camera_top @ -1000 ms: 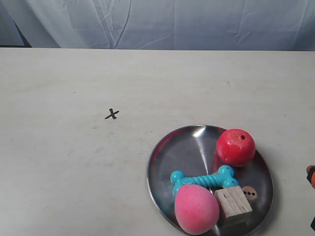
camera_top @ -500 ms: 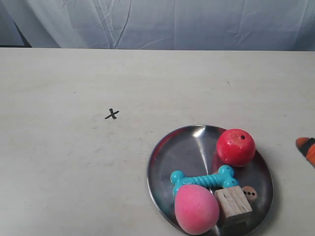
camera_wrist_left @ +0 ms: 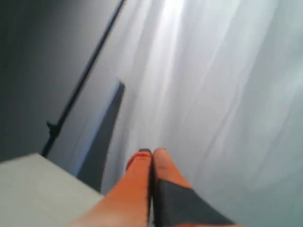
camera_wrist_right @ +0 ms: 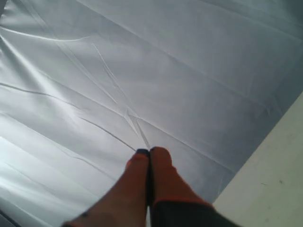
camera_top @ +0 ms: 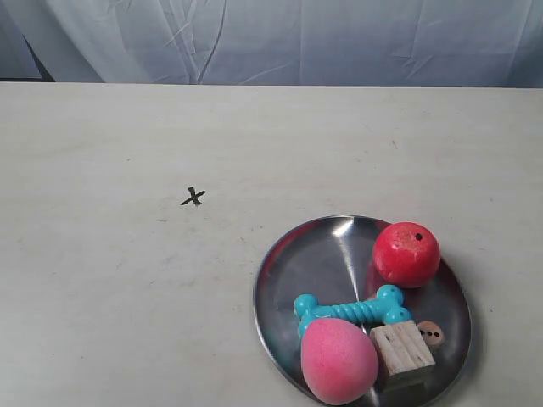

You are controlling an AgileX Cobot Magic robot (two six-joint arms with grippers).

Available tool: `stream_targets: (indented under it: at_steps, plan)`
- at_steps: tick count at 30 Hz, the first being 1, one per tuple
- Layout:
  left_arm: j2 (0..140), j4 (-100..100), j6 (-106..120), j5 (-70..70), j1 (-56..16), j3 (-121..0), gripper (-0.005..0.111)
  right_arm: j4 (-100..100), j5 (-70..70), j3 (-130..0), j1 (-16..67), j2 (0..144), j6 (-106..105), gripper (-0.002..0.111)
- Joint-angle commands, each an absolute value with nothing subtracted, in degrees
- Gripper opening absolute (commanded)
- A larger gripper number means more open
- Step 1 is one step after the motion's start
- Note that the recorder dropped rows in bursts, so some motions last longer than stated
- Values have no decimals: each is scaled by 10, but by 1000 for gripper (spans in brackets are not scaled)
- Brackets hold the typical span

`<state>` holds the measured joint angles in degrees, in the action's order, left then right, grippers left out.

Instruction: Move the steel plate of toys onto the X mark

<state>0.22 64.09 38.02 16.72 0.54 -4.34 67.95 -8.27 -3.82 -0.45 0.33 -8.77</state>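
The steel plate [camera_top: 288,280] lies on the pale table at the exterior view's lower right. It carries a red ball [camera_top: 406,253], a teal bone [camera_top: 349,310], a pink egg-shaped foam ball [camera_top: 338,360], a pale wooden cube [camera_top: 401,353] and a small spotted die [camera_top: 431,333]. The black X mark [camera_top: 193,197] is on bare table to the plate's upper left, well apart from it. No arm shows in the exterior view. My left gripper [camera_wrist_left: 152,151] is shut and empty, pointing at the curtain. My right gripper [camera_wrist_right: 148,151] is also shut and empty, raised toward the curtain.
A white curtain [camera_top: 280,38] hangs behind the table's far edge. A dark pole [camera_wrist_left: 80,82] and a dark panel [camera_wrist_left: 106,132] stand by a table corner [camera_wrist_left: 33,189] in the left wrist view. Pale tabletop [camera_wrist_right: 270,179] shows beside the right gripper.
The orange gripper tip at the exterior view's right edge rose from the lower corner to mid-height, then left the view entirely. The plate and toys have not moved.
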Motion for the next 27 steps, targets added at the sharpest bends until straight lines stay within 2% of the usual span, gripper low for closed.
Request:
stream_targets:
  at_steps: [1, 3, 7, 13, 15, 20, 24, 27]
  plan:
    - [0, 595, 316, 383, 0, -82, 0, 621, -92, -40, -4, 0, -90, -1]
    - [22, 581, 315, 415, -16, -96, 0, 582, -81, -52, -4, 5, -90, -1]
    - [107, 424, 315, 417, -53, -123, 0, 491, -37, -106, -4, 62, -107, -1]
    - [294, 322, 261, 394, -71, -238, 0, 332, 147, -255, -4, 231, -121, -1]
    - [364, 321, 240, 318, -71, -292, 0, 291, 233, -302, -4, 295, -120, -1]
    - [532, 321, 218, -52, -71, -430, 0, 191, 420, -404, -4, 458, -59, -1]
    - [669, 346, 214, -255, -71, -496, 0, 168, 489, -435, -4, 548, -30, -1]
    - [742, 356, 215, -356, -71, -517, 0, 172, 497, -436, -4, 589, -30, -1]
